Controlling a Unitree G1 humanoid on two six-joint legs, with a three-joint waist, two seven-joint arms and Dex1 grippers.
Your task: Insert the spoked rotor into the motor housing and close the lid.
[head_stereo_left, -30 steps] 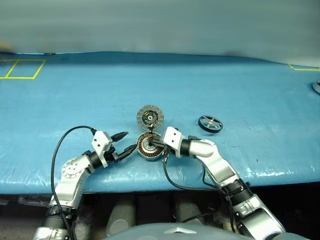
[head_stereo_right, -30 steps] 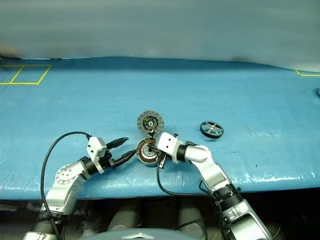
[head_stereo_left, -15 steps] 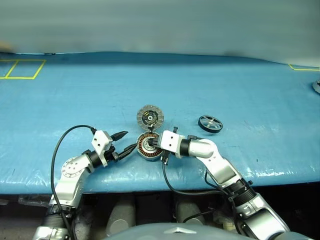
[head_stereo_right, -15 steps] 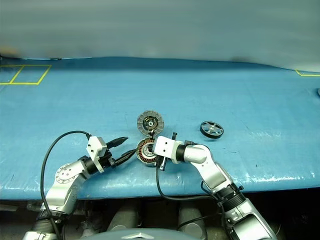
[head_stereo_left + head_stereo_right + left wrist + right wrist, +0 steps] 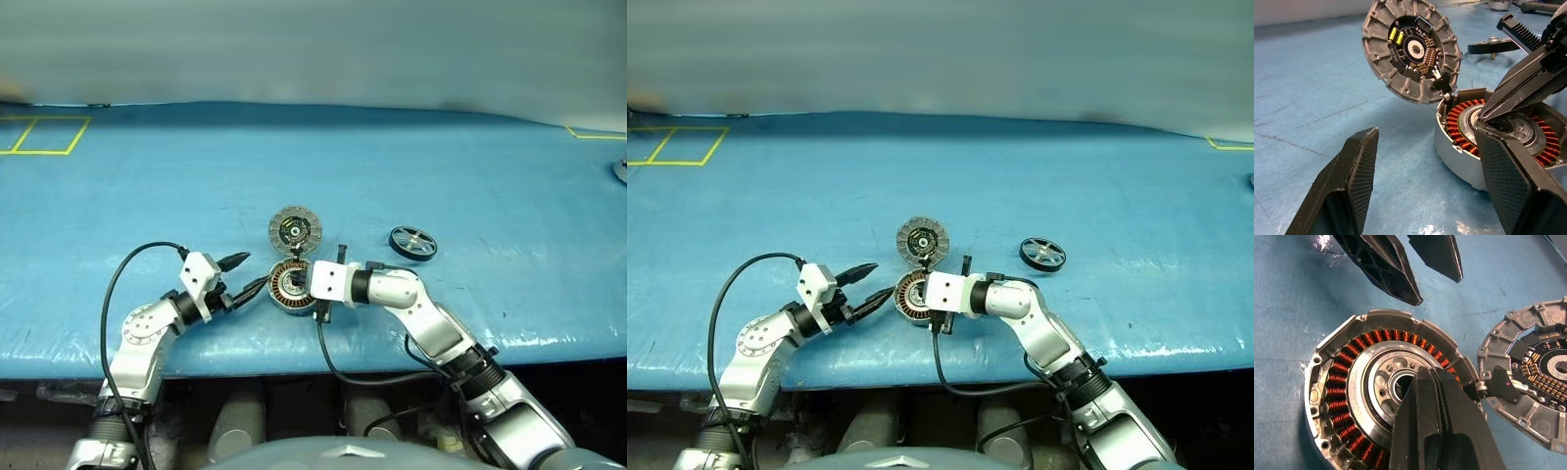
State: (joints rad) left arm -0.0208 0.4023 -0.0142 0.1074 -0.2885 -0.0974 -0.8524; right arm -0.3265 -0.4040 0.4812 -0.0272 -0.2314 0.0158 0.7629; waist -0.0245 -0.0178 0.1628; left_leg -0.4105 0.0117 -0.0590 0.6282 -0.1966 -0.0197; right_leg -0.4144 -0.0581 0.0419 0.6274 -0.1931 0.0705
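Observation:
The motor housing (image 5: 287, 287) lies open near the table's front edge, with copper windings (image 5: 1339, 394) around its silver hub (image 5: 1376, 382). Its hinged lid (image 5: 294, 230) is flipped back just behind it, inner face up. The spoked rotor (image 5: 412, 242) lies flat on the table to the right, apart from both grippers. My right gripper (image 5: 1425, 373) is shut, holding nothing, its tips at the hub's centre hole. My left gripper (image 5: 247, 275) is open just left of the housing, one of its fingers (image 5: 1508, 181) close against the housing's wall.
The blue table cover (image 5: 147, 186) spreads wide behind and to both sides. Yellow tape squares (image 5: 44, 135) mark the far left corner. A grey object (image 5: 621, 168) sits at the right edge. The front edge (image 5: 294, 357) runs just below the housing.
My right wrist has rolled while its shut tips stayed over the housing's hub. The left gripper, housing, lid and rotor have not moved.

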